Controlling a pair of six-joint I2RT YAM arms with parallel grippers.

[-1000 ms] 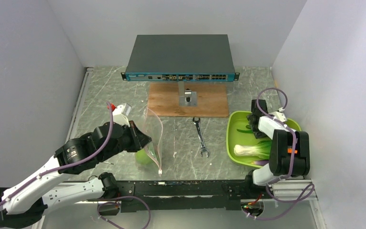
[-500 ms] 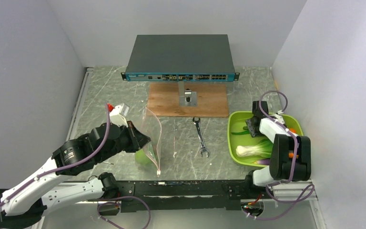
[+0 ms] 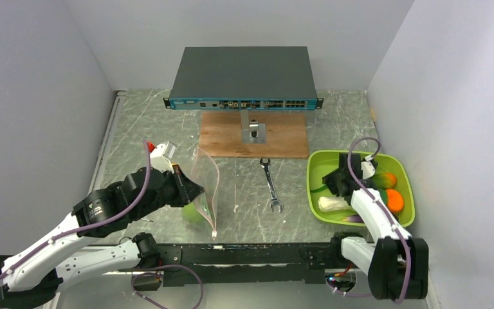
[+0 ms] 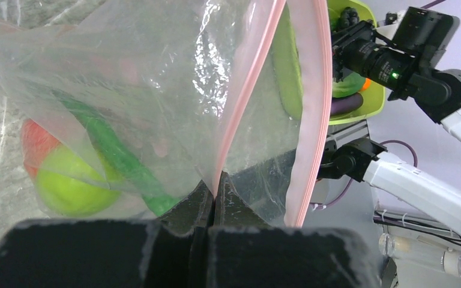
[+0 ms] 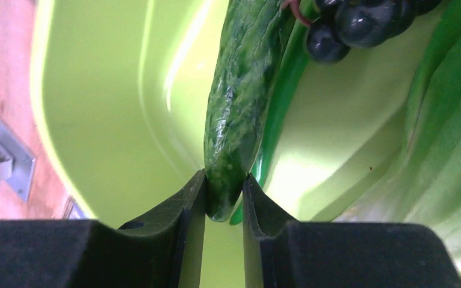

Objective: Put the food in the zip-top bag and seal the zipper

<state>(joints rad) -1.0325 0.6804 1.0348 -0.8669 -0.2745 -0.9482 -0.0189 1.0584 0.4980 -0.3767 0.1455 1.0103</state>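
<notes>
Mid-counter: wrench (image 3: 271, 185). Leftward: zip-top bag (image 3: 204, 183), green apple (image 4: 72, 180) inside, my left gripper (image 4: 213, 201) pinching zipper (image 4: 249, 90). Right edge: tray (image 3: 313, 180), bok choy (image 3: 333, 203); my right gripper (image 5: 224, 198) clamping cucumber (image 5: 240, 102).

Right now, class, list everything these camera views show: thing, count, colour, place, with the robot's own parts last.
network switch: 1, dark grey, back centre
wooden board: 1, brown, before the switch
metal bracket: 1, silver, on the board
wrench: 1, silver, centre
tray: 1, lime green, right
bok choy: 1, white-green, in tray
mango: 1, orange-green, in tray
orange: 1, orange, in tray
eggplant: 1, purple, in tray
grapes: 1 bunch, black, in tray
toy cucumber: 1, dark green, in tray
zip-top bag: 1, clear, pink-edged, left
apple: 1, green, in bag
green bean: 1, green, in bag
strawberry: 1, red, in bag
left gripper: pinching bag edge
right gripper: gripping cucumber tip
</notes>
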